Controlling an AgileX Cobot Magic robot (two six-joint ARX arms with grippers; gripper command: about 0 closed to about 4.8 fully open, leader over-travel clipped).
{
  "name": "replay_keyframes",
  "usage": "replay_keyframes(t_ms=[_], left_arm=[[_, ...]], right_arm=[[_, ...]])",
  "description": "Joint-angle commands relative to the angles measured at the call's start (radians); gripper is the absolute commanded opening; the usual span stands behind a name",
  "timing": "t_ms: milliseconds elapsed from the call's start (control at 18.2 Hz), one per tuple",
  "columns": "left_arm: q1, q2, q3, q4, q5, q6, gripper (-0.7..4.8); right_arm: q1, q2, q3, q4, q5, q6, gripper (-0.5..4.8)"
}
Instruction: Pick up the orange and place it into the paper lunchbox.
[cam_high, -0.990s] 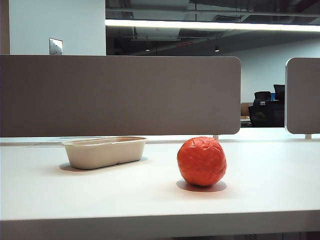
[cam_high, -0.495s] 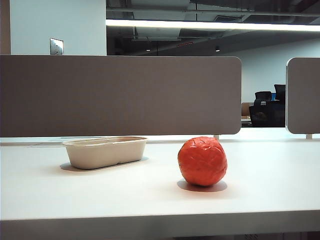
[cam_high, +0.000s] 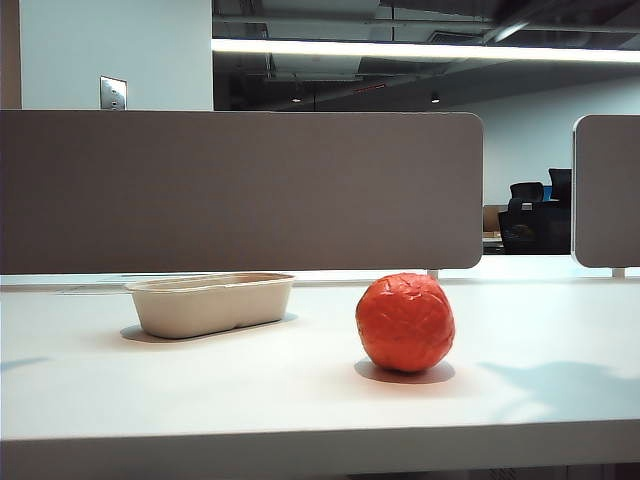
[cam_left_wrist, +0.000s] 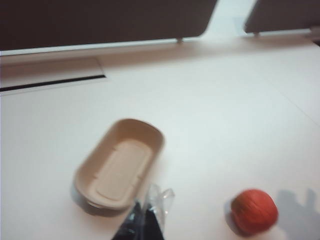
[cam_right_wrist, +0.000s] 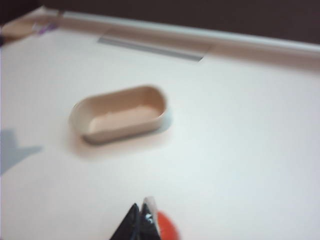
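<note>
both sets of jaws sit pressed together with nothing between them. left gripper (cam_left_wrist: 145, 220) shows only as a dark tip in the left wrist view, up above the tabletop (cam_high: 300, 400), just beside the near end of the paper lunchbox (cam_left_wrist: 120, 165). right gripper (cam_right_wrist: 142, 220) shows likewise in the right wrist view, hanging over the near part of the tabletop with the orange (cam_right_wrist: 167, 230) peeking out just beside its tip; whether they touch cannot be told. neither gripper appears in the exterior view.

nearest in the exterior view, the orange (cam_high: 405, 322) rests on the white tabletop, right of centre, its wrinkled skin slightly glossy, a small shadow under it. soft shadows lie on the tabletop at the near left and near right edges.

farther back and to the left stands the paper lunchbox (cam_high: 210, 303), beige, oblong, empty, well apart from the orange.

behind both, 2 grey divider panels (cam_high: 240, 190) stand along the far edge of the tabletop.
</note>
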Motion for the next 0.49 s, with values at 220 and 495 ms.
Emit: replay_keyframes(t_ms=[220, 495], left_arm=[[-0.229, 0.001, 0.004, -0.014, -0.174, 0.008, -0.05], [-0.233, 0.001, 0.004, -0.014, -0.174, 0.008, -0.05]], right_arm=[[0.115, 0.211, 0.003, 0.011, -0.001, -0.002, 3.53], [0.112, 0.347, -0.005, 0.076, -0.022, -0.114, 4.79]])
